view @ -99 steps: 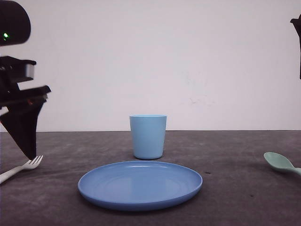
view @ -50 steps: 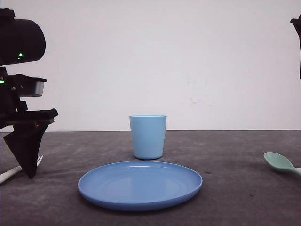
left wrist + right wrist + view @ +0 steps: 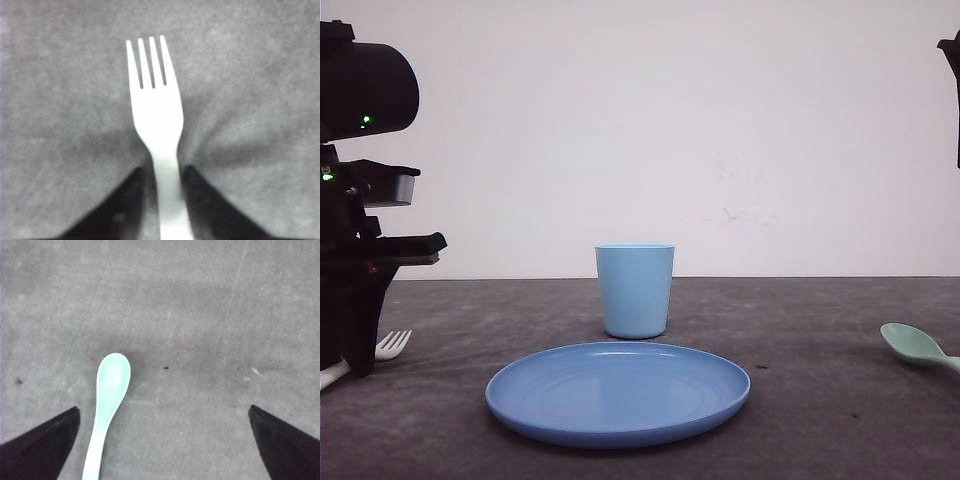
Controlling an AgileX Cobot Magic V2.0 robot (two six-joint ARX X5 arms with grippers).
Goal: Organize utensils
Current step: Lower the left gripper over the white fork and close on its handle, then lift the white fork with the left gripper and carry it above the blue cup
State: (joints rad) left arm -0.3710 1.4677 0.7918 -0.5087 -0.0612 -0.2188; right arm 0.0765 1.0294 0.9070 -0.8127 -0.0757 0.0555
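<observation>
Gripping white fork (image 3: 156, 115): left tool (image 3: 164, 172); table-level

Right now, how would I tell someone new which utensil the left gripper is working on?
Start at the round blue plate in the middle of the dark table and look to its left edge. There the left gripper straddles the handle of a white fork lying flat. Its four tines and white colour separate it from the mint-green spoon at far right.
</observation>
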